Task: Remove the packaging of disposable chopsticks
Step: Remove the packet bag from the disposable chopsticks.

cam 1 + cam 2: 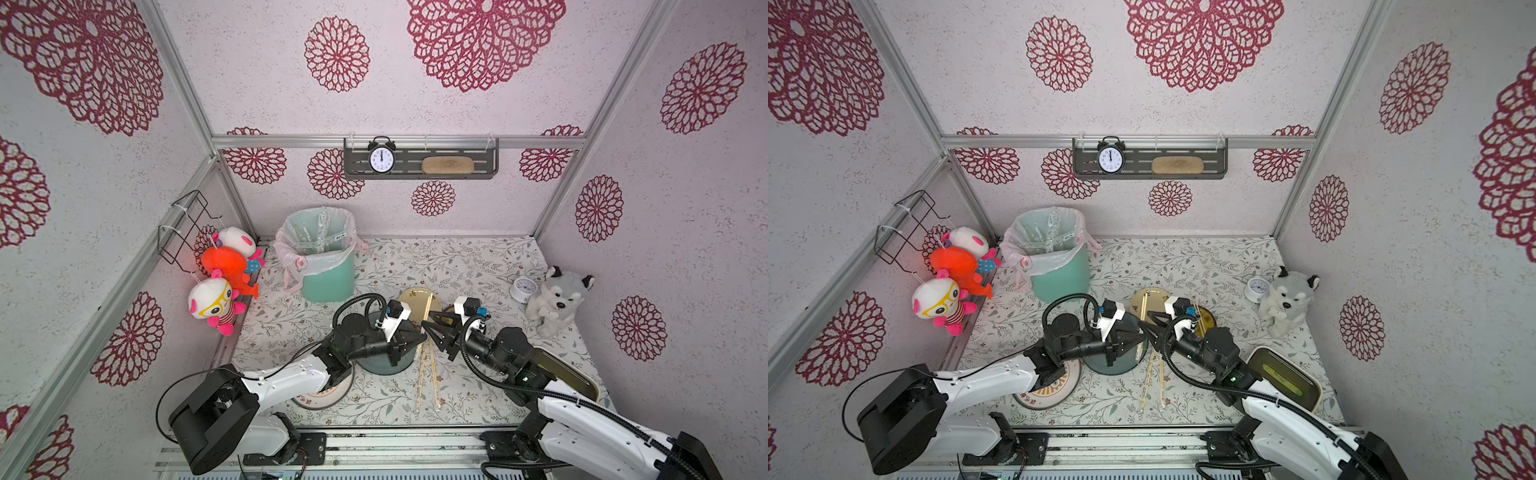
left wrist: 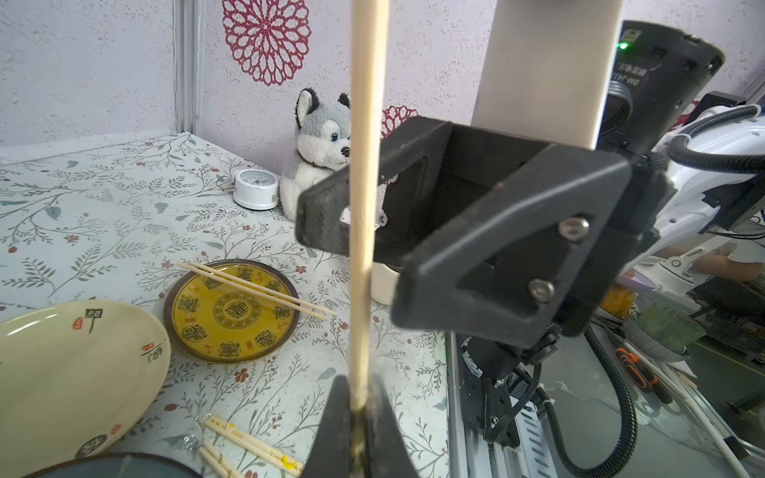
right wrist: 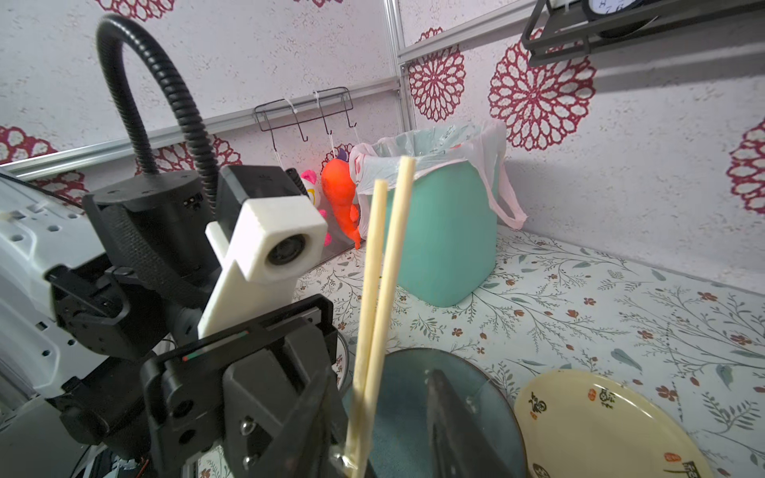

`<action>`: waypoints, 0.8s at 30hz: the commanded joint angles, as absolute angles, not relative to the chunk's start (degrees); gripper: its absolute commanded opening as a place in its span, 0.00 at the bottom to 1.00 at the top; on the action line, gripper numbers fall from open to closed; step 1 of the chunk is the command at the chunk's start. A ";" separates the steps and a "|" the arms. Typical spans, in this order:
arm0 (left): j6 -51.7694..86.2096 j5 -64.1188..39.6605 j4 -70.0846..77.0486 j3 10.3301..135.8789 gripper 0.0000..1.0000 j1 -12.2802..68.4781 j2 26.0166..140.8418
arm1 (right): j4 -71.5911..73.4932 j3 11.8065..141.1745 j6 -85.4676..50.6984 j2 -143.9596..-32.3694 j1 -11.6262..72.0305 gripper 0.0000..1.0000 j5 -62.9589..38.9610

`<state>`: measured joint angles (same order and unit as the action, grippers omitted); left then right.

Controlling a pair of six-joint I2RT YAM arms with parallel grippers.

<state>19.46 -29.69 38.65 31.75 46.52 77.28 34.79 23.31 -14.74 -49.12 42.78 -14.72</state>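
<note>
My left gripper (image 2: 360,409) is shut on the foot of a pair of disposable chopsticks (image 2: 366,165), which stands upright above the dark blue plate (image 3: 414,405). A scrap of clear crinkly packaging (image 3: 343,459) clings to the pair's lower end. My right gripper (image 2: 372,231) is partly open, its fingers on either side of the pair and closing. In both top views the two grippers (image 1: 424,332) (image 1: 1144,328) meet tip to tip at mid-table. Two more pairs in clear sleeves (image 1: 428,374) lie near the front. Another bare pair (image 2: 256,289) rests across the yellow plate (image 2: 194,331).
A green bin (image 1: 328,282) with a pinkish liner, clear sleeves inside, stands at the back left. A cream plate (image 3: 600,422) lies behind the blue one, a patterned plate (image 1: 324,395) under the left arm. A tray (image 1: 569,374), husky plush (image 1: 557,299) and small clock (image 1: 521,286) are on the right.
</note>
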 commanded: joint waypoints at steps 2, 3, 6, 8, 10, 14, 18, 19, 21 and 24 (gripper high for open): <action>18.62 -30.59 39.52 32.17 0.00 46.92 77.84 | 38.67 24.83 -16.19 -50.32 42.71 0.31 -15.08; 18.71 -30.63 39.87 32.13 0.00 46.94 77.94 | 38.69 25.09 -16.26 -50.91 42.72 0.29 -15.35; 18.68 -31.10 39.83 32.08 0.00 47.00 78.19 | 39.66 24.75 -16.52 -51.49 42.71 0.20 -15.82; 18.58 -31.64 39.60 32.17 0.00 47.09 78.33 | 40.01 24.31 -16.53 -51.05 42.71 0.17 -15.47; 18.72 -33.22 39.46 32.61 0.00 47.11 78.79 | 40.90 23.92 -16.49 -50.89 42.71 0.17 -15.92; 18.47 -33.66 38.85 32.37 0.00 47.20 78.67 | 41.45 24.25 -16.54 -51.29 42.60 0.11 -17.31; 18.11 -33.24 38.32 31.97 0.00 47.20 77.73 | 40.27 24.87 -16.70 -52.17 42.63 0.00 -17.05; 18.03 -33.22 38.26 31.90 0.00 47.20 77.61 | 40.18 24.74 -16.66 -52.23 42.62 0.00 -17.05; 17.94 -33.22 37.82 31.91 0.00 47.20 77.22 | 40.19 24.37 -16.85 -52.12 42.54 0.00 -16.83; 17.56 -33.44 37.74 31.90 0.00 47.11 76.99 | 40.09 23.56 -16.87 -51.54 42.28 0.00 -16.38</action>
